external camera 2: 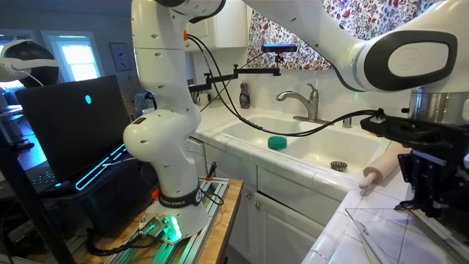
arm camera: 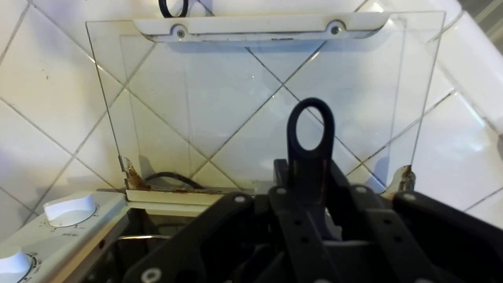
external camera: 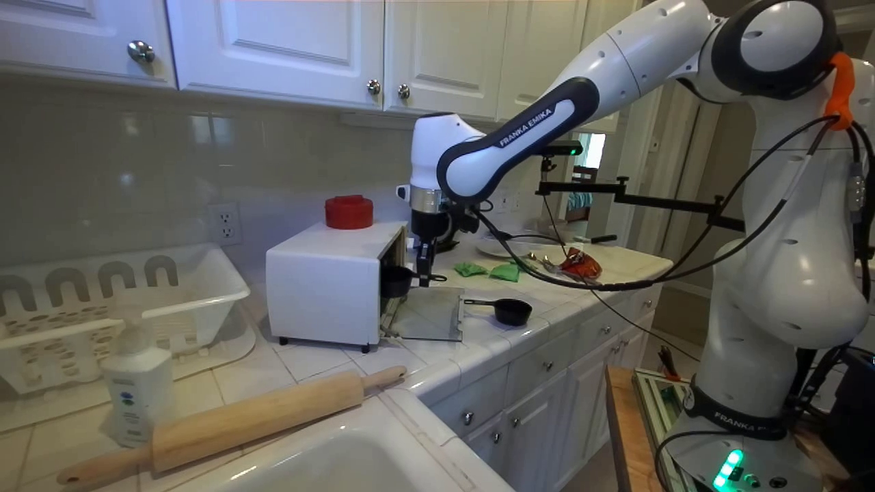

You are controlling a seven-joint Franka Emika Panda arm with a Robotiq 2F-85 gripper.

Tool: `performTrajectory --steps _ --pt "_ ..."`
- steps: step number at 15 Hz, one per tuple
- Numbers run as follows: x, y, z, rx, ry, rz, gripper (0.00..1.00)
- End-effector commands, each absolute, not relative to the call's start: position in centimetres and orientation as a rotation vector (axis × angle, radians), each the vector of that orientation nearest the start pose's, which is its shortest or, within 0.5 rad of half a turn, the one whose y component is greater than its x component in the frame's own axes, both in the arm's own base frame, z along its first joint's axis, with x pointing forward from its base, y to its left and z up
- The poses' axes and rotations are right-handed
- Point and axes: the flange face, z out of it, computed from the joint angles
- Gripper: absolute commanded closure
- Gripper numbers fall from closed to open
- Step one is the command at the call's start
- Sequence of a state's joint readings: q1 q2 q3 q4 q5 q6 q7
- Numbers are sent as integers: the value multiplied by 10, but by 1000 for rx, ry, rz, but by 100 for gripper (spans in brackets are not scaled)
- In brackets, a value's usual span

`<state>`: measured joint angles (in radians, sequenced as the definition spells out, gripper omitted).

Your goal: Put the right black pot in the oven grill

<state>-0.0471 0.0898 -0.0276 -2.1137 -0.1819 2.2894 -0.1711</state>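
Exterior views both show the white arm (external camera: 636,61) stretched out above the tabletop (external camera: 253,372). In an exterior view its base (external camera: 772,454) sits at the lower right, the elbow (external camera: 783,41) stands high in the upper right, and the forearm (external camera: 536,133) slants down and leftward to a wrist (external camera: 429,154) pointing straight down near the middle of the frame. In an exterior view the column (external camera 2: 161,84) rises left of centre, the elbow is cropped by the top edge, and the wrist hangs at the right edge, partly cut off.

The oven grill (external camera: 325,297) stands left of centre, front facing right. Its glass door (arm camera: 243,106) lies lowered, filling most of the wrist view's upper half. From the bottom of that view comes the end effector (arm camera: 309,179), clenched on the held black pot (external camera: 395,282). That pot is at the oven grill's front; the near side wall may hide part of it, so I cannot tell how far in it is. The other black pot (external camera: 513,312) rests upright on the tabletop, right of centre, just beside the door. A red container (external camera: 348,212) sits on top of the oven grill. Smallest is the held black pot's handle (arm camera: 310,157), its ring showing past the end effector, right of centre in the wrist view.
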Motion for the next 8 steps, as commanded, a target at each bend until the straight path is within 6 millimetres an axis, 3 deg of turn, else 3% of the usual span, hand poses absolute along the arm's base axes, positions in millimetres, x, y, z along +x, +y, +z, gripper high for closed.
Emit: performTrajectory --steps 1,8 --pt "583 -46 376 -3248 -371 -145 94" --pt "606 -38 370 -3215 -375 -157 94"
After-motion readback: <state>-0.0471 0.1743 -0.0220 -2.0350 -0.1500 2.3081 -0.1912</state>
